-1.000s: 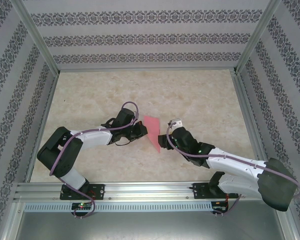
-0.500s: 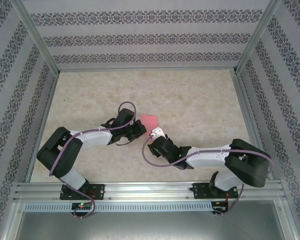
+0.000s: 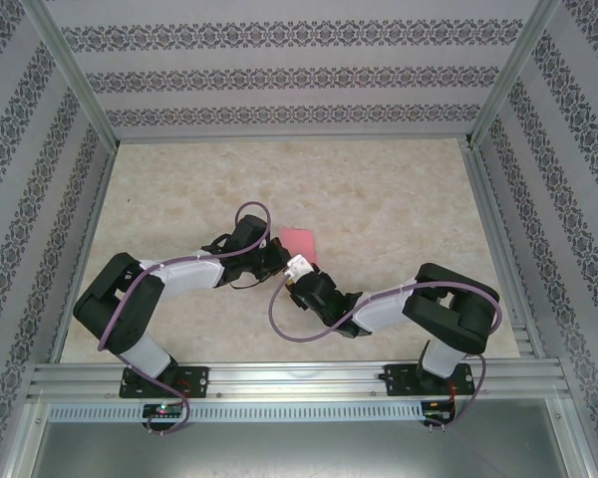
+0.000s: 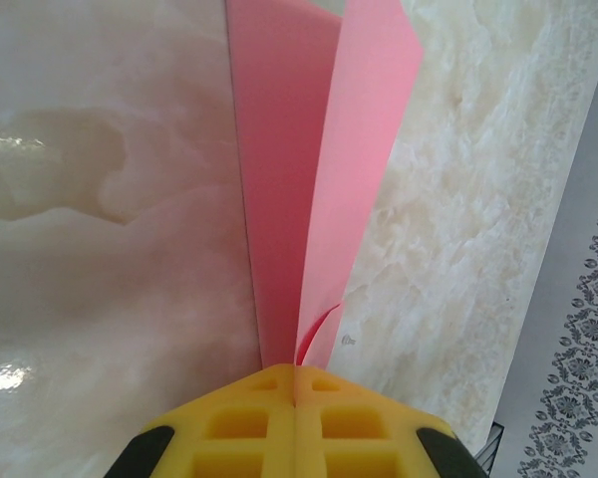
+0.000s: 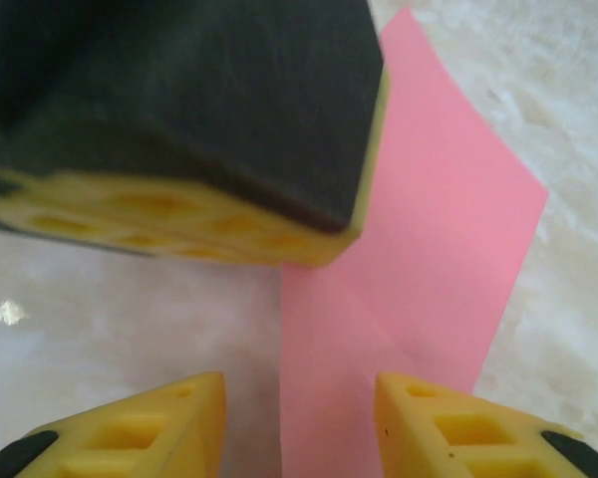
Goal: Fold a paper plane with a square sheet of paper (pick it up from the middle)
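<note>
Left end effector (image 4: 294,383), pressed together, is pinching the thin pink-red folded sheet of paper (image 4: 309,169) lying on the marbled desk (image 3: 399,199). Right end effector (image 5: 299,418), spread, is straddling that paper; closing crookedly risks skewing the crease.

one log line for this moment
left jaws: shut on paper | right jaws: open, over paper | paper: folded, flaps apart

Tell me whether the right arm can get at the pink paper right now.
Probably yes. The right gripper is open, with the pink paper lying just ahead of its fingers. The left gripper, shut on the paper, crowds that spot closely.
</note>
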